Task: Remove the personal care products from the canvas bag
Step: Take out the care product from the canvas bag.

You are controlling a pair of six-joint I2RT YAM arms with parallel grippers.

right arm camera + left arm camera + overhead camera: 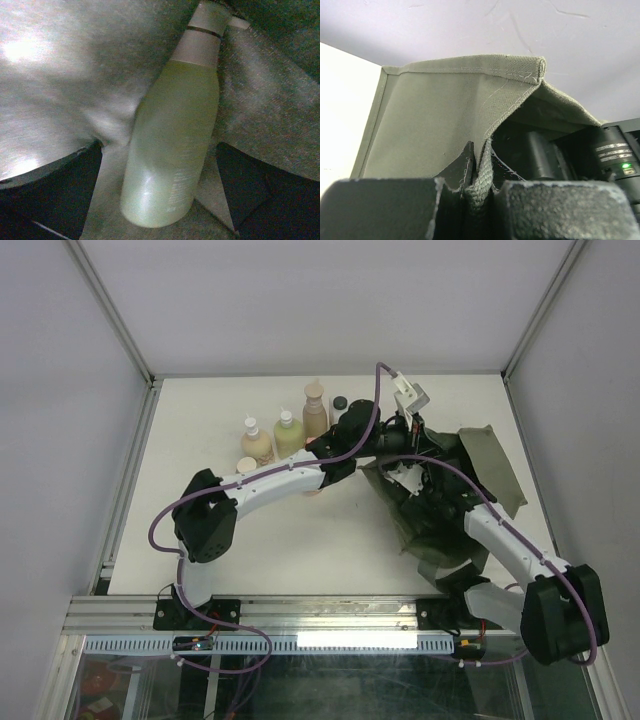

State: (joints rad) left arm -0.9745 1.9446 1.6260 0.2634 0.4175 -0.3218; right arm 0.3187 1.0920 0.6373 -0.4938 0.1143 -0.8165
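Note:
The olive canvas bag (480, 465) lies at the right of the table, its mouth lifted toward the middle. My left gripper (390, 437) is shut on the bag's woven edge (481, 176) and holds the fabric (435, 120) up. My right gripper (422, 492) reaches inside the bag. In the right wrist view it (159, 150) stands open around a pale yellow-green bottle (172, 145) with a beige cap, which lies on the bag's lining; there is a gap on each side of the bottle. Three bottles, tan (256, 443), yellow-green (289, 432) and tall beige (315, 412), stand on the table.
A small black-capped item (340, 402) and a small white-capped one (246, 466) sit by the standing bottles at the back left. The left arm (270, 480) stretches across the middle of the table. White walls (70, 440) enclose the table on three sides.

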